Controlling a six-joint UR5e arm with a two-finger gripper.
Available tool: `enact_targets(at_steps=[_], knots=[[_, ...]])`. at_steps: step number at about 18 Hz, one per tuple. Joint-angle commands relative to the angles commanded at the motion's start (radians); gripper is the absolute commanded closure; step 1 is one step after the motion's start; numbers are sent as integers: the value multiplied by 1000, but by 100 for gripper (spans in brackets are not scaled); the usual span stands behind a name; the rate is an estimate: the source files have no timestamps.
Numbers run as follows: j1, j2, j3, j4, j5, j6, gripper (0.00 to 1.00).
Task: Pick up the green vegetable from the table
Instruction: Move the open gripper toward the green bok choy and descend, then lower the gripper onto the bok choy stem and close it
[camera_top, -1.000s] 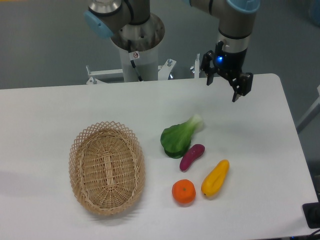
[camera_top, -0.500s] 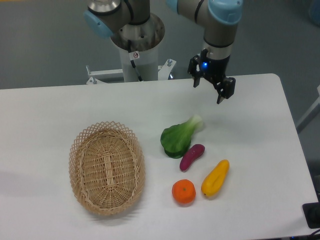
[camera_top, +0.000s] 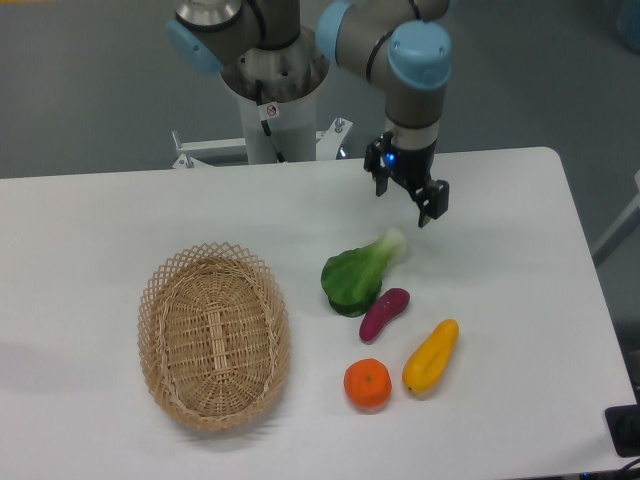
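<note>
Centrally, white table (camera_top: 120, 220) holds wicker basket (camera_top: 214, 335) at left, green vegetable (camera_top: 355, 275) mid-table, leaf near, stalk pointing far-right. Gripper (camera_top: 403, 202) hangs above table just beyond the stalk, fingers spread, empty. Purple piece (camera_top: 384, 312) touches the leaf's right; yellow fruit (camera_top: 431, 356), orange (camera_top: 367, 384) nearer.

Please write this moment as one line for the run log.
phase: approach | tool: open, empty, above table | target: green vegetable, not yet touched
</note>
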Motion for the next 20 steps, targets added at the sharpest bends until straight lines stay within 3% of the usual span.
enact_targets(at_steps=[4,15,16,20], knots=[[-32,-37,2,14,49,1,0],[-57,-68,-11,14,54,0,0],[-57,-69,-9,14,54,1,3],[-57,-75,2,13,52,8,41]])
